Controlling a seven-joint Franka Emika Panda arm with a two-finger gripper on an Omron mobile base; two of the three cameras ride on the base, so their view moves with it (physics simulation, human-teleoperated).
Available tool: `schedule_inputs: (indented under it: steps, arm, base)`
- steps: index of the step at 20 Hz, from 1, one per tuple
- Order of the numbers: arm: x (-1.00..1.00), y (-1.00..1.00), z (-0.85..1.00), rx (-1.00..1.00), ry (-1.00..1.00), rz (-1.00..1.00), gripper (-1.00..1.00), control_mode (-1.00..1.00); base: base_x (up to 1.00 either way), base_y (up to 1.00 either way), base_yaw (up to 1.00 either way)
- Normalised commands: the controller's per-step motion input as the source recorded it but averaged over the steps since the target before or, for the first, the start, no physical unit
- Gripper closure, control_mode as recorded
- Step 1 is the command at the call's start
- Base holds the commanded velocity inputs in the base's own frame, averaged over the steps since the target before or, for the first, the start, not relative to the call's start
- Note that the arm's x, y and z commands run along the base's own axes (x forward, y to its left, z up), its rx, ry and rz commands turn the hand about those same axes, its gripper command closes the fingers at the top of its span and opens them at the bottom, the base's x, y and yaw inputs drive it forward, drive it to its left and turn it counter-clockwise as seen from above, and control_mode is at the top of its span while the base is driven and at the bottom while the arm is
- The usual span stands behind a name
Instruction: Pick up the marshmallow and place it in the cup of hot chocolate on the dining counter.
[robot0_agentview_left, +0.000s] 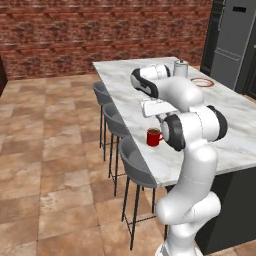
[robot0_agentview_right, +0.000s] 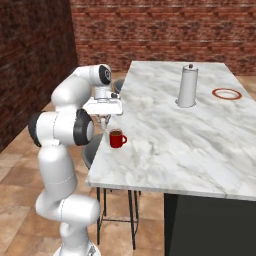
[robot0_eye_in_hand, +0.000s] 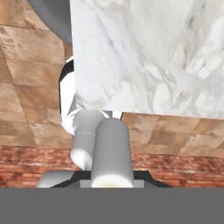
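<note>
In the right base view, the white arm stands at the left, beside the near left corner of the counter (robot0_agentview_right: 165, 150). Its gripper (robot0_agentview_right: 104, 121) hangs there with the fingers pointing down, over the left edge of the counter. We see the jaws closed narrowly. In the hand view, a white rounded block stands upright close at the bottom, and we take it for the marshmallow (robot0_eye_in_hand: 111, 151), clamped in the gripper. Above it in that view lies the veined marble top, with brown floor tiles beside it.

Just to the right of the gripper and nearer to us, the cup of hot chocolate (robot0_agentview_right: 117, 138) stands upright on the counter, apart from the fingers, with its handle to the right. Further right, well apart, a tall grey canister (robot0_agentview_right: 188, 86) stands, and at the far right lies a red-rimmed plate (robot0_agentview_right: 226, 93). In the left base view, grey stools (robot0_agentview_left: 135, 165) stand along the counter's left side.
</note>
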Motion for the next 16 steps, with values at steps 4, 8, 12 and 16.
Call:
schedule_inputs:
  steps: [4,8,12,16]
  arm:
    - [0.19,0.00,-0.12,0.00,0.04,0.00,1.00,-1.00]
    - [0.21,0.00,-0.23,0.00,0.08,0.00,1.00,-1.00]
    - [0.21,0.00,-0.14,0.00,0.01,0.00,1.00,-1.00]
    - [0.18,0.00,-0.10,0.00,0.01,0.00,1.00,-1.00]
  base:
    - [0.00,0.00,0.00]
    - [0.00,0.00,0.00]
    - [0.00,0.00,0.00]
    - [0.00,0.00,0.00]
